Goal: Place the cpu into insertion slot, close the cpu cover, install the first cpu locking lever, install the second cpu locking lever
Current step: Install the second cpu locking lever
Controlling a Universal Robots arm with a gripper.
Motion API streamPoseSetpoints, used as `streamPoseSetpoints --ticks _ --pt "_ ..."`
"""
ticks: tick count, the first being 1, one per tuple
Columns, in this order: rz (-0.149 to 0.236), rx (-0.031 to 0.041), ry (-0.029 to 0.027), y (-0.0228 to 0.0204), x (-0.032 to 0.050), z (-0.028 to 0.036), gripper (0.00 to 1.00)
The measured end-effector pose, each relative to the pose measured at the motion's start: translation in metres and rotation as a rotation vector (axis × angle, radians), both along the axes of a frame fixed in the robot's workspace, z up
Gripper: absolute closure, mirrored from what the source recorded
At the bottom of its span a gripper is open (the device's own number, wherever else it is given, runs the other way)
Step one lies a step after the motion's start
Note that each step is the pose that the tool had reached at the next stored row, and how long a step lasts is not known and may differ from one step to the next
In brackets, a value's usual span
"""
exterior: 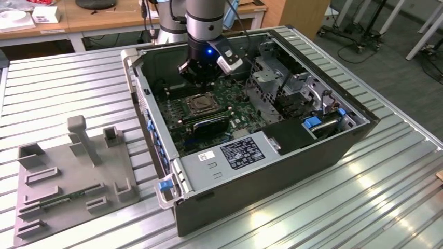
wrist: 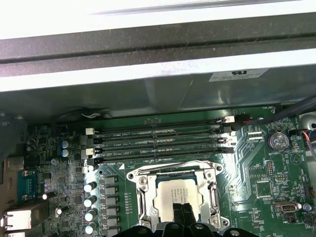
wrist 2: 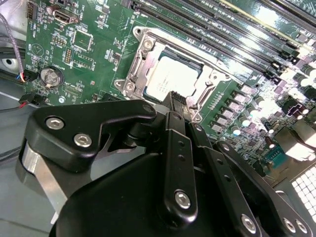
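Your claw (wrist 2: 174, 98) hangs just above the near edge of the insertion slot (wrist: 178, 197), fingers pressed together and holding nothing. The cpu (wrist 2: 170, 78) already lies in the slot, right ahead of the fingertips, with the cpu cover (wrist 2: 140, 57) framing it. Keep the tips low and square to the frame, clear of the memory slots (wrist: 158, 140) beyond.

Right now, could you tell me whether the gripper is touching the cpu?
Cannot tell. In both wrist views the gripper overlaps the cpu seated in the insertion slot, but neither shows a contact or a gap.
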State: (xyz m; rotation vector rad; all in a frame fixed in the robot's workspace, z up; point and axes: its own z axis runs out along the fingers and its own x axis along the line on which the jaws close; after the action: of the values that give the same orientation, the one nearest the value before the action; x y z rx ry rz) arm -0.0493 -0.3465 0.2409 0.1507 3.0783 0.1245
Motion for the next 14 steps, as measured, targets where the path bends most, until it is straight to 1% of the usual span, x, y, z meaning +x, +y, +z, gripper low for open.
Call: streamPoseSetpoints --ticks 3,7,11,14 --pt "0.000 -0.0003 0.0002 -0.0001 -0.0001 0.0002 0.90" --pt "0.000 -0.0002 0.0002 -0.0023 0.0000 0.0001 0.90" --pt "0.000 -0.0001 0.0002 -0.0064 0.0000 0.0001 0.90" --pt "0.000 -0.0002 0.0002 -0.0109 0.0000 0.0001 0.90"
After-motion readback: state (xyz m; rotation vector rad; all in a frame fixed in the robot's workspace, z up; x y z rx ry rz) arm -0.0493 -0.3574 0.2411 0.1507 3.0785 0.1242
